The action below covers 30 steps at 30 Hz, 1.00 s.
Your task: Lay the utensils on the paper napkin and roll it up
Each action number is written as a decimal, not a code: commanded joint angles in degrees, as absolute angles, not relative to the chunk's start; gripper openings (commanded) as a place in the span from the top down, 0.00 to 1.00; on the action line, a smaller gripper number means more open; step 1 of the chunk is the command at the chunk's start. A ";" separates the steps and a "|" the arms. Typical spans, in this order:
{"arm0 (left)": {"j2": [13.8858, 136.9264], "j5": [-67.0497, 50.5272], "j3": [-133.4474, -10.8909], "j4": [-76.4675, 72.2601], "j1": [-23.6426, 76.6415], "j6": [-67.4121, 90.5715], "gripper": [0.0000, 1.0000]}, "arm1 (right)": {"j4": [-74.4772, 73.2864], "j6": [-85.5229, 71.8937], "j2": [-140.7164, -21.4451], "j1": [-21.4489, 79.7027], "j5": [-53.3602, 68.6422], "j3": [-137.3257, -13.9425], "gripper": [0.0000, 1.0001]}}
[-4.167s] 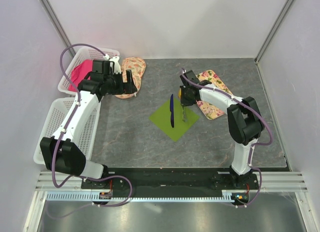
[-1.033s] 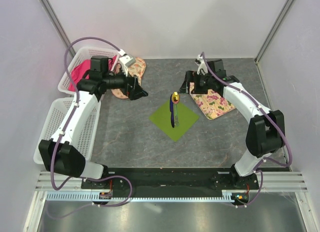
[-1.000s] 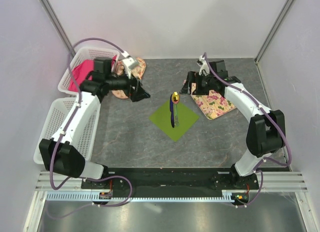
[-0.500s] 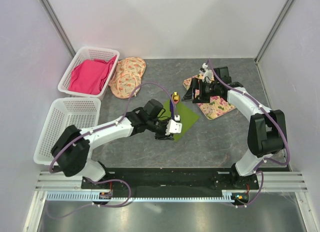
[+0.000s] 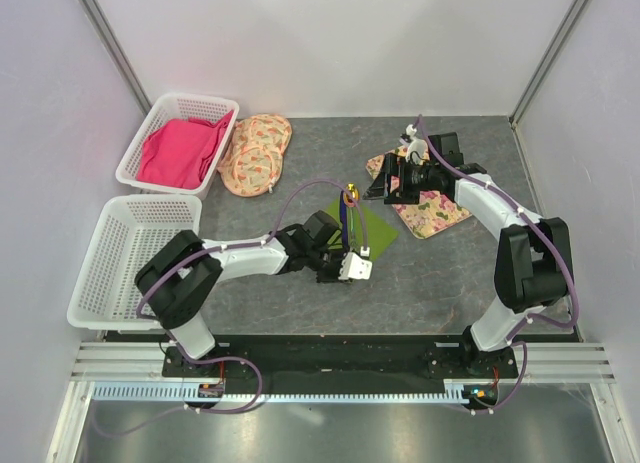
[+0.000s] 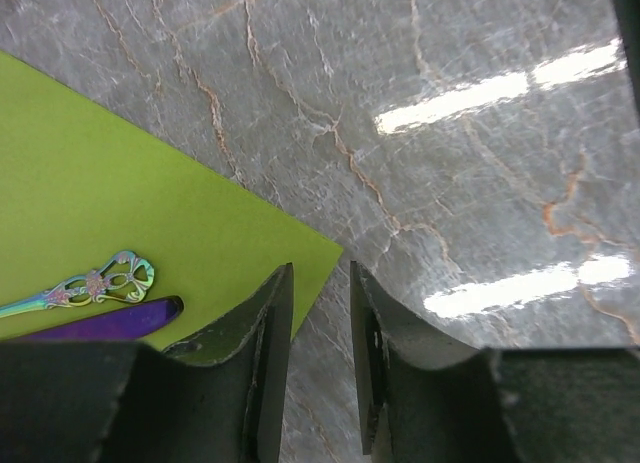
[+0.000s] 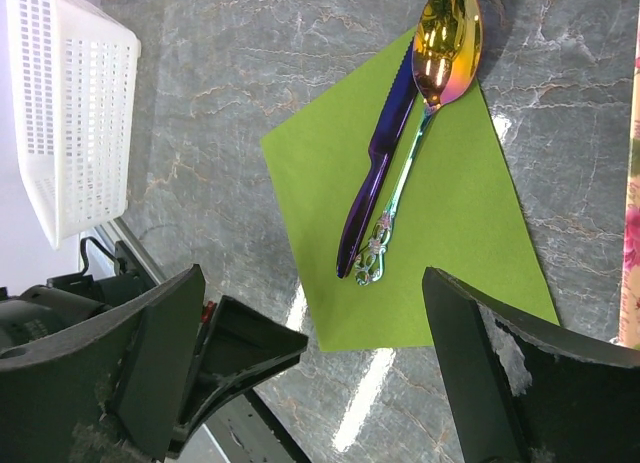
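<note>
Napkin [image 6: 120, 203] corner at left tool [image 6: 320, 273], wrist-view only

I saw a grey marbled tabletop [image 5: 450, 283] boxed in by plain white walls [image 5: 330, 43] left, far and right, a metal rail [image 5: 330, 391] along its near edge; glare [image 6: 470, 93] streaked the stone.

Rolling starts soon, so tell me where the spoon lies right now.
In the right wrist view, the spoon lies on the green napkin, close beside the blue knife, with its gold bowl at the napkin's corner.
</note>
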<state>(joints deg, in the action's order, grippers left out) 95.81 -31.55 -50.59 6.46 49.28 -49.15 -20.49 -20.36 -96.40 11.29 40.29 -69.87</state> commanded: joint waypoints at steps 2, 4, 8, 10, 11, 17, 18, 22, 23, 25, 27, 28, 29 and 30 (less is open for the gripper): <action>98.26 -30.50 -50.89 2.37 49.66 -53.00 0.60 | -18.54 -20.74 -97.03 10.72 41.40 -69.52 0.02; 98.96 -30.32 -50.80 2.46 49.75 -53.17 0.57 | -18.54 -20.92 -97.29 10.55 41.31 -69.61 0.02; 99.84 -30.50 -50.71 2.20 49.75 -53.44 0.55 | -18.46 -21.18 -97.82 10.28 40.87 -69.70 0.02; 100.37 -30.59 -50.80 2.20 49.75 -53.35 0.55 | -18.37 -21.18 -97.82 10.28 40.87 -69.52 0.02; 100.55 -30.76 -50.71 2.20 49.83 -53.52 0.55 | -18.37 -21.27 -97.74 10.37 40.61 -69.52 0.02; 101.16 -29.80 -49.75 1.23 50.54 -55.02 0.55 | -18.37 -21.71 -98.17 9.76 40.43 -69.35 0.02; 101.25 -29.71 -49.75 1.23 50.54 -54.93 0.56 | -18.37 -21.80 -98.17 9.84 40.43 -69.35 0.02; 101.43 -29.62 -49.40 1.14 50.62 -55.19 0.61 | -18.37 -21.89 -98.61 9.58 40.69 -69.52 0.02; 101.34 -29.62 -49.31 1.06 50.62 -55.37 0.62 | -18.28 -22.06 -98.61 9.58 40.69 -69.43 0.02; 101.08 -29.71 -48.87 1.05 50.62 -56.07 0.66 | -18.28 -22.06 -98.79 9.58 40.87 -69.43 0.02; 100.81 -29.88 -48.52 1.14 50.80 -55.90 0.67 | -18.28 -22.24 -99.05 9.49 40.96 -69.43 0.02; 100.72 -29.97 -48.43 1.14 50.89 -55.72 0.69 | -18.19 -22.32 -99.14 9.49 41.22 -69.43 0.02; 100.29 -30.06 -48.17 1.32 51.06 -55.46 0.71 | -18.02 -22.41 -99.14 9.49 41.31 -69.43 0.02; 100.20 -30.15 -48.08 1.41 51.06 -55.37 0.73 | -17.84 -22.76 -99.23 9.41 41.40 -69.26 0.02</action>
<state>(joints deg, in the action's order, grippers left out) 100.09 -30.41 -49.89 0.86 50.41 -53.01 -20.10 -21.91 -98.76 9.85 40.27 -69.76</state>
